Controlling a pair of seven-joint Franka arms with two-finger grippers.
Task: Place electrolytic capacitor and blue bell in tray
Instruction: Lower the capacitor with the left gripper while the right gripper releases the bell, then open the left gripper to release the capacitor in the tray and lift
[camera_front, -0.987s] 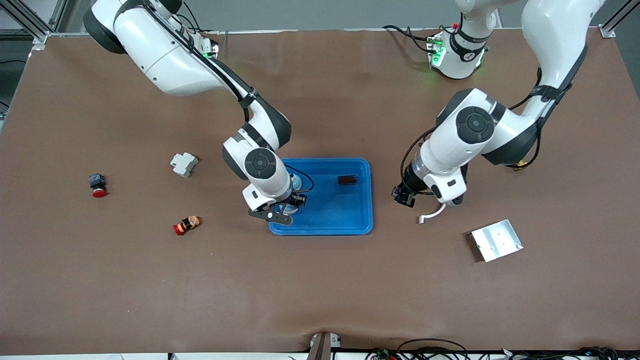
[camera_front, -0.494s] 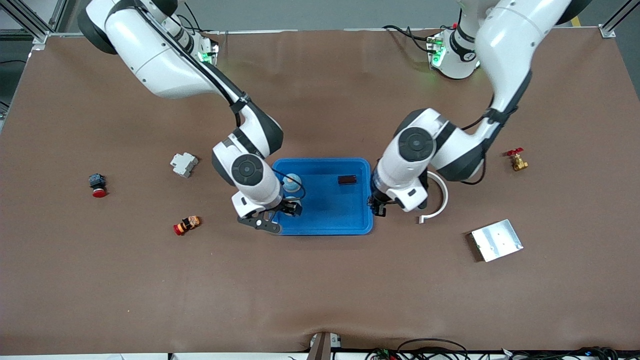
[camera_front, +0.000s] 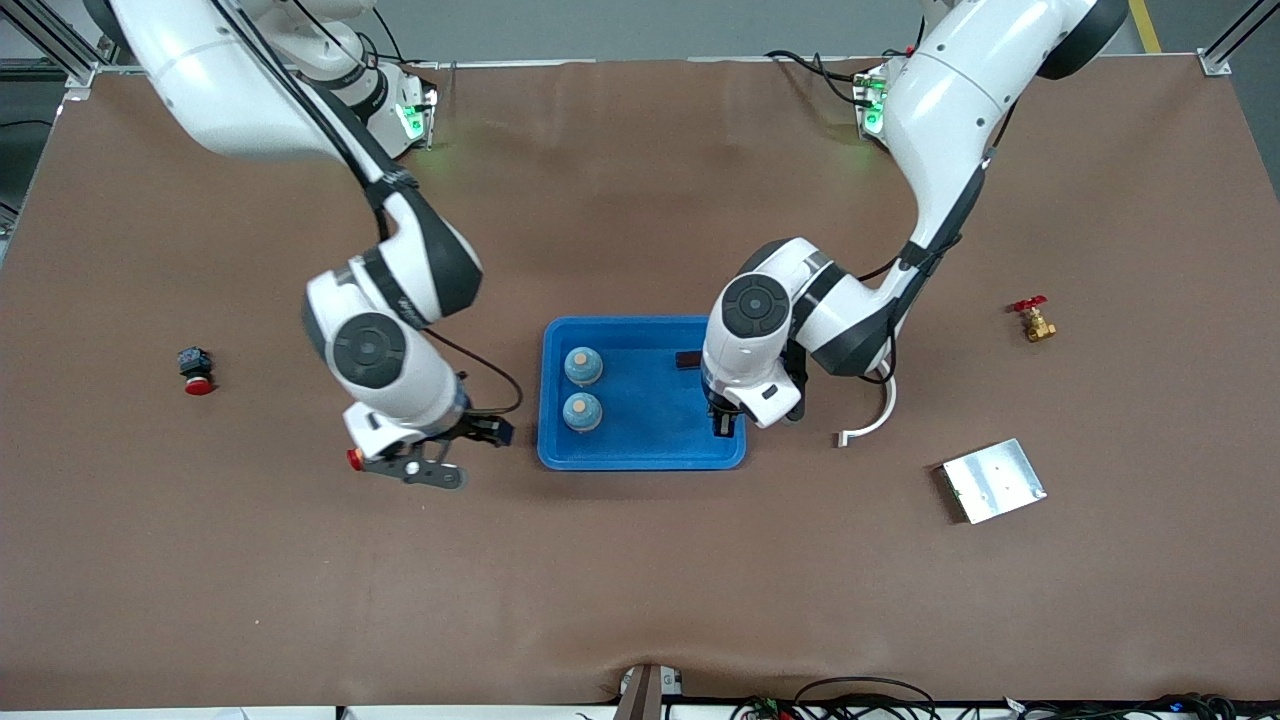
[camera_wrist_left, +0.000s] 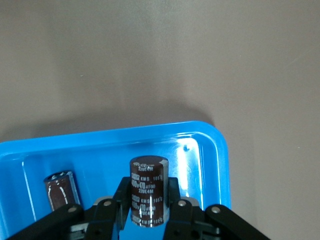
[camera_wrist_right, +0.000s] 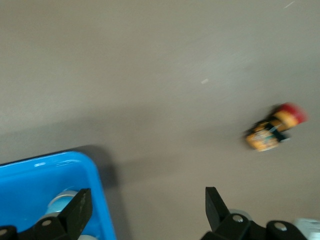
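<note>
The blue tray (camera_front: 640, 455) lies mid-table. In it stand two blue bells with tan tops (camera_front: 583, 365) (camera_front: 582, 411), and a dark electrolytic capacitor (camera_front: 688, 358) lies on its side. My left gripper (camera_front: 723, 422) hangs over the tray's end toward the left arm. In the left wrist view it (camera_wrist_left: 148, 207) is shut on a second dark brown capacitor (camera_wrist_left: 148, 190), held upright above the tray (camera_wrist_left: 200, 142); the lying capacitor (camera_wrist_left: 60, 192) shows beside it. My right gripper (camera_front: 455, 450) is open and empty over the table beside the tray; in its wrist view (camera_wrist_right: 145, 210) the tray corner (camera_wrist_right: 50, 172) shows.
An orange and red push button (camera_wrist_right: 275, 131) lies by my right gripper, mostly hidden in the front view (camera_front: 352, 458). A black and red button (camera_front: 195, 370) sits toward the right arm's end. A white curved piece (camera_front: 872, 420), a silver plate (camera_front: 993, 480) and a brass valve (camera_front: 1033, 322) lie toward the left arm's end.
My right gripper has left the bell in the tray and moved out toward the right arm's end. My left gripper has moved with the capacitor from beside the tray to over its end.
</note>
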